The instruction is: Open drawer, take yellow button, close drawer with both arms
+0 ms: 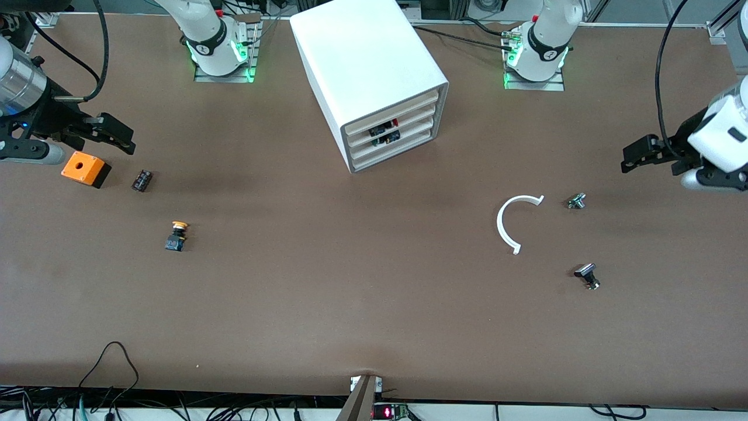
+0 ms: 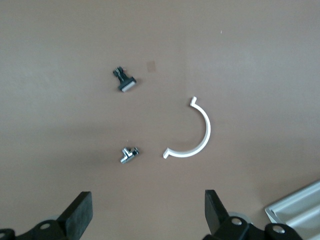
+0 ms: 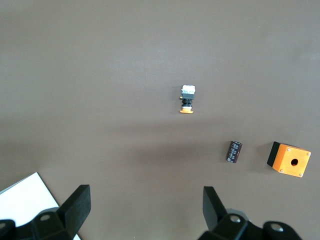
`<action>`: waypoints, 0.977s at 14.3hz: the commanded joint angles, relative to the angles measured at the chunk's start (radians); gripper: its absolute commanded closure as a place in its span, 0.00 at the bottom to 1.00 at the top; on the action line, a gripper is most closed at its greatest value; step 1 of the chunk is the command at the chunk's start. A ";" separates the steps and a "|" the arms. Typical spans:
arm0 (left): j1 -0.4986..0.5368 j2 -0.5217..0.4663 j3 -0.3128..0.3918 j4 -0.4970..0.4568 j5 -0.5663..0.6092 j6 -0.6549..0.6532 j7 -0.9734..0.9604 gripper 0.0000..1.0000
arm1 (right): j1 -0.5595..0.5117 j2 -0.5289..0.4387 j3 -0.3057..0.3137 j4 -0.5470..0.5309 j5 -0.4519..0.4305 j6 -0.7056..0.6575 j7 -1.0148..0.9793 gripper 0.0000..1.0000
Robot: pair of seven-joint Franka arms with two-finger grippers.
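All four drawers (image 1: 390, 136) of the white cabinet (image 1: 365, 67) look flush, though in the front view I can't be sure none is cracked open; dark parts show through the middle fronts. The button (image 1: 176, 235) is already on the table, on its side, orange cap pointing toward the robot bases, nearer the front camera than the right gripper (image 1: 114, 138) and off toward the table middle. Right gripper hovers at the right arm's end, jaws spread and empty, high above the table, with the orange box with a hole (image 1: 86, 168) well off to the side; the small black capacitor-like cylinder (image 1: 142, 180) sits between that box and the button. Main risk: the right arm goes for the wrong orange thing, though the box is farther from its fingers than the button. Second risk: the button is small and lying over, so a pinch across the round cap could squirt it out or roll it. Left gripper (image 1: 641, 155) waits at the left arm's end, jaws also apart, holding nothing. Below it toward the front camera are a silver fitting (image 1: 576, 202), a black-and-silver part (image 1: 587, 276) and a white C-shaped clip (image 1: 515, 221), the clip lying off the line from that gripper to the cabinet front. A low sweep wide of that line could drag it. If drawer handling is still needed, the smooth fronts give little to hook.
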 commanded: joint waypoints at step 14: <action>-0.102 -0.065 0.105 -0.089 0.024 0.056 0.074 0.01 | -0.018 -0.012 0.017 0.010 -0.002 0.014 -0.050 0.01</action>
